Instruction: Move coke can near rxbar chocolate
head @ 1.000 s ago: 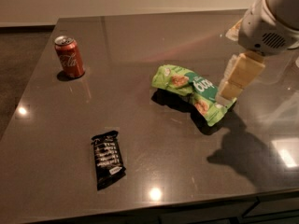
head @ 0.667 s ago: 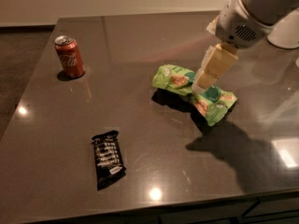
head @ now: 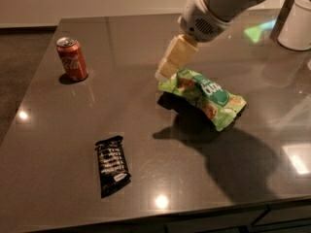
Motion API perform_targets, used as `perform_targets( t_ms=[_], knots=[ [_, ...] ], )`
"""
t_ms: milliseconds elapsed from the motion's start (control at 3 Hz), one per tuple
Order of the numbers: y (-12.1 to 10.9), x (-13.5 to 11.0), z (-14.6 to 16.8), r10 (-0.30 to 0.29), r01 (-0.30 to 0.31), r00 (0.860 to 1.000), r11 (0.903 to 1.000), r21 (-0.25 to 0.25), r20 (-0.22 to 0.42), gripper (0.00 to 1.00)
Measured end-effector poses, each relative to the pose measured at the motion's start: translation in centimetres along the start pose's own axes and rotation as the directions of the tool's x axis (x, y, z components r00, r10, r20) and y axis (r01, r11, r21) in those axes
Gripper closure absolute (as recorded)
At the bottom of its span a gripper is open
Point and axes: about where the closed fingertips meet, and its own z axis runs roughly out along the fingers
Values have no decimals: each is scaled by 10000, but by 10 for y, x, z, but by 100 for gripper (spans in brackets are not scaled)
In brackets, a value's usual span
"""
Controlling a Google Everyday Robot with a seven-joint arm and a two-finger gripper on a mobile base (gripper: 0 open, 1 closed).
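Note:
The coke can [head: 72, 58], red with white script and a silver top, stands upright at the far left of the dark table [head: 53, 140]. The rxbar chocolate [head: 112, 165], a flat black wrapper with white lettering, lies near the front left, well apart from the can. The gripper [head: 167, 69] hangs from the white arm at the upper middle, above the left end of the green snack bag, far to the right of the can. It holds nothing that I can see.
A green snack bag [head: 204, 96] lies crumpled in the middle right of the table. A white container [head: 297, 25] stands at the far right corner. The table's front edge runs along the bottom, its left edge beside the can.
The arm and gripper have moved left across the table, from right of the green bag to above its left end. The can, bar and bag have not moved.

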Motion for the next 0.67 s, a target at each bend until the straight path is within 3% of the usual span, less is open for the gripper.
perform_targets(
  t_ms=[667],
  knots=[
    [8,-59,63,542,-542,9970,9985,-6,560,0]
  ],
)
